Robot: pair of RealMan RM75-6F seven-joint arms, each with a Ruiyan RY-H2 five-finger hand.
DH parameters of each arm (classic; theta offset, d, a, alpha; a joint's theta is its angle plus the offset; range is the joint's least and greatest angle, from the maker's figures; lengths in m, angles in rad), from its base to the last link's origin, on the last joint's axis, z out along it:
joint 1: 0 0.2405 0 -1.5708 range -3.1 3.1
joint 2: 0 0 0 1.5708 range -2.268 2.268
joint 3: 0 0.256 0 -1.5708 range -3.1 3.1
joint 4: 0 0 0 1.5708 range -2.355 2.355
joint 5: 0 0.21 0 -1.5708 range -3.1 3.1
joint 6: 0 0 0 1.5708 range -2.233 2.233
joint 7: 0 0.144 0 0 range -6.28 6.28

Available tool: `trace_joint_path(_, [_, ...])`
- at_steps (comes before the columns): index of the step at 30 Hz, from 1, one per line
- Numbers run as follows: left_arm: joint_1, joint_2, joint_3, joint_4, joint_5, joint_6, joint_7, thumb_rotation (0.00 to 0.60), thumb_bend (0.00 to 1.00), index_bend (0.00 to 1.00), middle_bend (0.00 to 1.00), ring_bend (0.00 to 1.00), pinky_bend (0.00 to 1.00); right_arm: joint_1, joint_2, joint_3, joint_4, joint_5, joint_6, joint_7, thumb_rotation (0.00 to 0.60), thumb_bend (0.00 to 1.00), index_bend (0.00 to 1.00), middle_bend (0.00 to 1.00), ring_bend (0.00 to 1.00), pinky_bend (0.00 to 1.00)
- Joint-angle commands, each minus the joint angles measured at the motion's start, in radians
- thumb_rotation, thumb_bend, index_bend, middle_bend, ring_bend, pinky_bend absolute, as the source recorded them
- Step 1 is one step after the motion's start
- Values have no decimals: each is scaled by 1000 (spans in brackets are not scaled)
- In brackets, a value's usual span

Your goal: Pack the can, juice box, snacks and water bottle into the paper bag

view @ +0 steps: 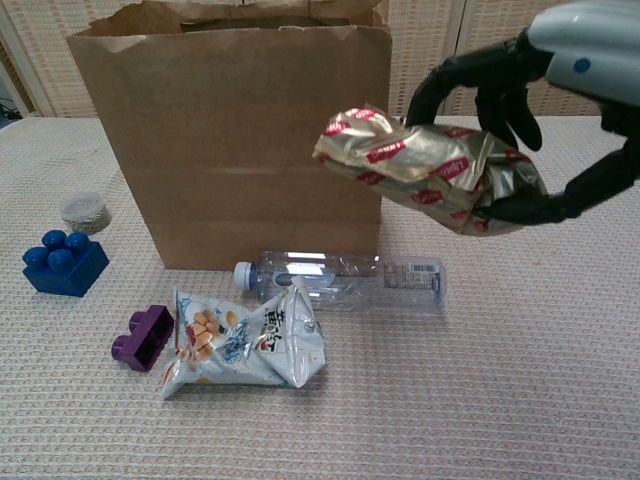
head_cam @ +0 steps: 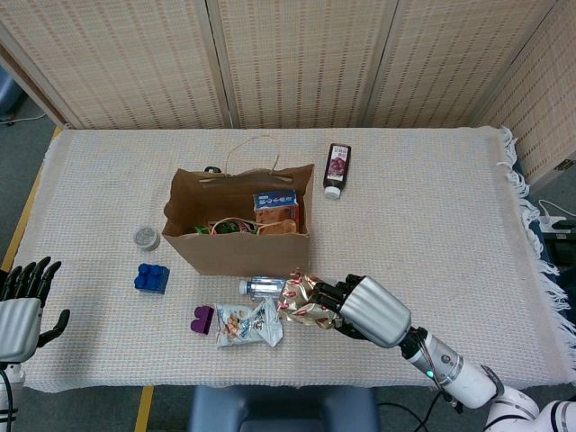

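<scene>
A gold snack packet (view: 425, 168) is held clear of the bench (head_cam: 450, 216) by the right robot hand (view: 540, 110), whose dark fingers (view: 470, 75) are wrapped over its top and under its right end. In the chest view the packet is seen raised beside the upper right part of the paper bag (view: 235, 140); in the head view it is seen above the water bottle (head_cam: 270, 286), just in front of the bag.

The clear bottle is laid on its side along the foot of the upright, open bag, inside which cartons and packets can be made out. A pale blue snack packet (view: 245, 343) is laid flat nearer the front edge, with a purple block (view: 143, 338) touching its left side.

The left robot hand (head_cam: 20, 310) is held at the far left bench edge, fingers spread, with nothing in it.
</scene>
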Motion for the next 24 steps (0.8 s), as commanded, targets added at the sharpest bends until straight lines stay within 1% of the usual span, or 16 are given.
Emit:
trace_joint_path(1, [0,0,0,0,0,0,-2,600,375,70,0,0,0,1,15,47,-36,7,18,7,600,323,721,609,587,625])
trace_joint_path(4, [0,1,0,1,1,-1,-3,600,375,71,0,0,0,10,14,100,-55,38,19,-8,600,323,721,609,587,625])
trace_joint_path(7, [-1,1,0,1,1,-1,-5,600,375,71,0,0,0,29,6,164,-71,90,8,-35,600,323,721,610,587,626])
trace_joint_path(12, [-1,2,0,1,1,-2,-7,600,374,71,0,0,0,86,-6,276,-89,206,-50,-98,600,323,721,612,587,625])
trace_joint_path(17, [-1,3,0,1,1,-3,-11,600,376,72,0,0,0,161,-19,383,-98,353,-127,-170,600,323,721,613,587,626])
trace_joint_path(20, [-1,4,1,1,2,-4,-17,600,375,74,0,0,0,207,-33,434,-86,441,-163,-216,600,323,721,613,587,626])
trace_joint_path(24, [-2,6,1,3,4,-6,-25,600,375,76,0,0,0,261,-59,473,-62,543,-199,-282,600,323,721,613,587,626])
